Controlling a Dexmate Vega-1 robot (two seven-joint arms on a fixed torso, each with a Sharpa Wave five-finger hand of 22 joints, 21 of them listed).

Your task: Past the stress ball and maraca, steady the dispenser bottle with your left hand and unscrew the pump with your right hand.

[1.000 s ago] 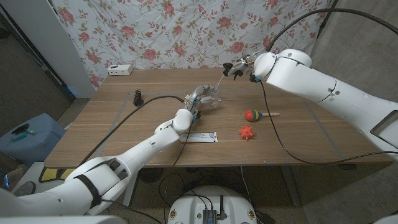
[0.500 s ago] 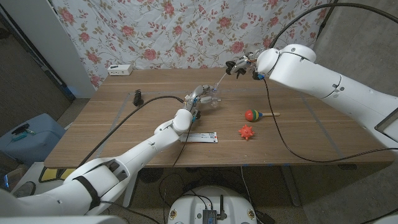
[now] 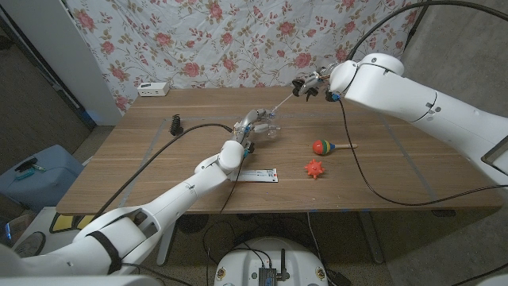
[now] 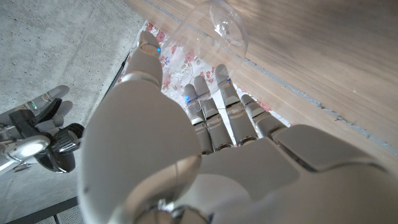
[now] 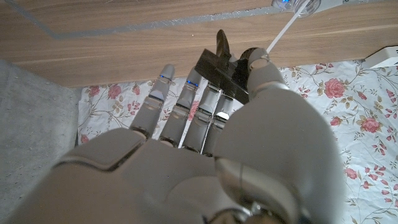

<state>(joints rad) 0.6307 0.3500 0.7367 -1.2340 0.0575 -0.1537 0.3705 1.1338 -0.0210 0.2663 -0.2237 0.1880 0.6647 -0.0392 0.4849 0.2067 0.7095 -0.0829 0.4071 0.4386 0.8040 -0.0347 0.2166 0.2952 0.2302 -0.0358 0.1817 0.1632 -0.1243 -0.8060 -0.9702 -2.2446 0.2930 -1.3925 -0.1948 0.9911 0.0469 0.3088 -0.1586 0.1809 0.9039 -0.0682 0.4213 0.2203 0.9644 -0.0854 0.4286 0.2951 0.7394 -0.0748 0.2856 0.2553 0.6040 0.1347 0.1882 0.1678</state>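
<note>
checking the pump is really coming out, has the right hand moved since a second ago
Yes. The right hand, holding the pump, has drifted toward the robot's right, away from the dispenser bottle that the left hand holds on the table.

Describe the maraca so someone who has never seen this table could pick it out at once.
Start at the wooden table and look to the robot's right of the clear dispenser bottle that the left hand holds near the middle. Two small toys lie there close together; the maraca is the one farther from the robot. Unlike the spiky orange-red stress ball, it is smooth, striped in several colours, and has a thin wooden handle.
</note>
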